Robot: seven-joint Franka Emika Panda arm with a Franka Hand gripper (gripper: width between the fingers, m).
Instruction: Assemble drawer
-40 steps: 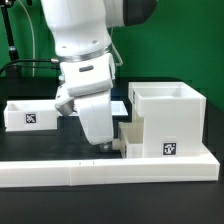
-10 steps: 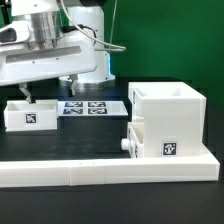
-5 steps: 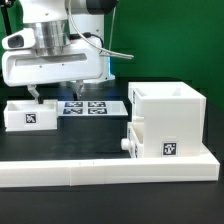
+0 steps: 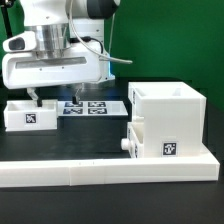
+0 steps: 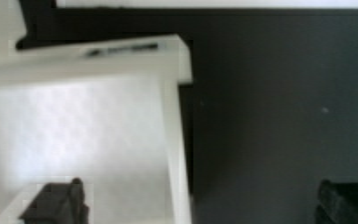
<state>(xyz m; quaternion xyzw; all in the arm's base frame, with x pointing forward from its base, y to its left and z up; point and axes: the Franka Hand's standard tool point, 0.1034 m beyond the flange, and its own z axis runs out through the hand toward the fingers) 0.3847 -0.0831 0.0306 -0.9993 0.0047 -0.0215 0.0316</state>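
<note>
Your pincer (image 4: 53, 98), jaws apart and empty, has left the first tray (image 4: 131, 139) lodged in the tall shell (image 4: 170, 118), now well off to its side. It hovers just above the second tray (image 4: 28, 115) on the desk (image 4: 80, 140). One tray looks done; grasping the second likely comes next.

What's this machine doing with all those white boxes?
A robot arm is assembling a drawer from white parts. Its pincer hangs open above a loose tray at the exterior view's left, holding nothing. At the exterior view's right stands the tall shell, with a second tray sticking out of its side, knob outward. A low white wall runs along the front.
</note>
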